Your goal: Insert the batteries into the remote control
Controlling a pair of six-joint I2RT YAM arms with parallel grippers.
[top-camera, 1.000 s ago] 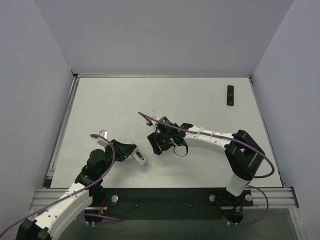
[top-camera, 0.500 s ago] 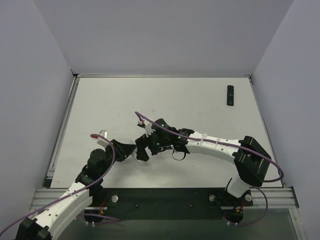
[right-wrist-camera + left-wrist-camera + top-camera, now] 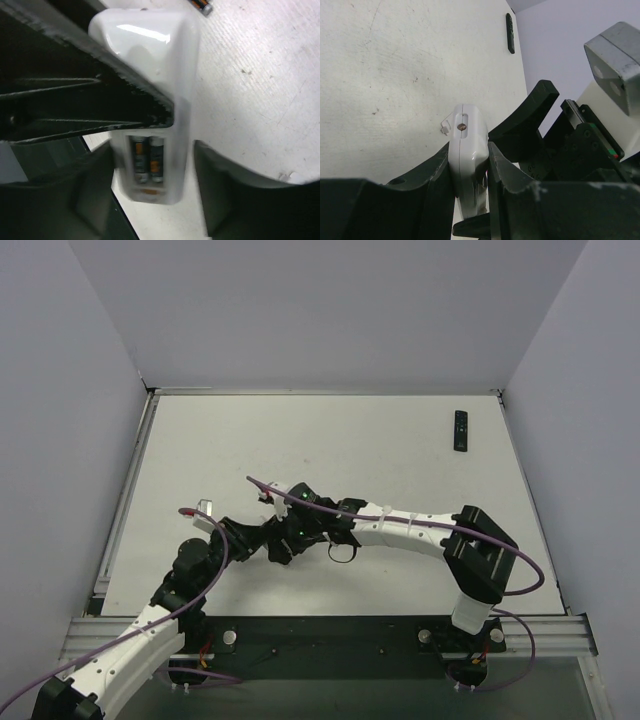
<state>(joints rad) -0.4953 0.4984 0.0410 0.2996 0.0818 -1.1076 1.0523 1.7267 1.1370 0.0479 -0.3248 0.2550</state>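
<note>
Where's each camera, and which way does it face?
Top external: above and behind the bases, facing down at the table; left arm and right arm show.
Left wrist: behind the left gripper, facing along its fingers, shut on the white remote.
Right wrist: behind the right gripper, facing the remote's two loaded batteries; its fingers show.
Both wrist views share the white remote.

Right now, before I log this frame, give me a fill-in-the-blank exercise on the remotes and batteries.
1. The left gripper is shut on the white remote, whose battery compartment is ____.
2. The batteries seated inside it number ____.
3. The black remote lies far off on the ____ arm's side.

Missing words: open; two; right.
</note>
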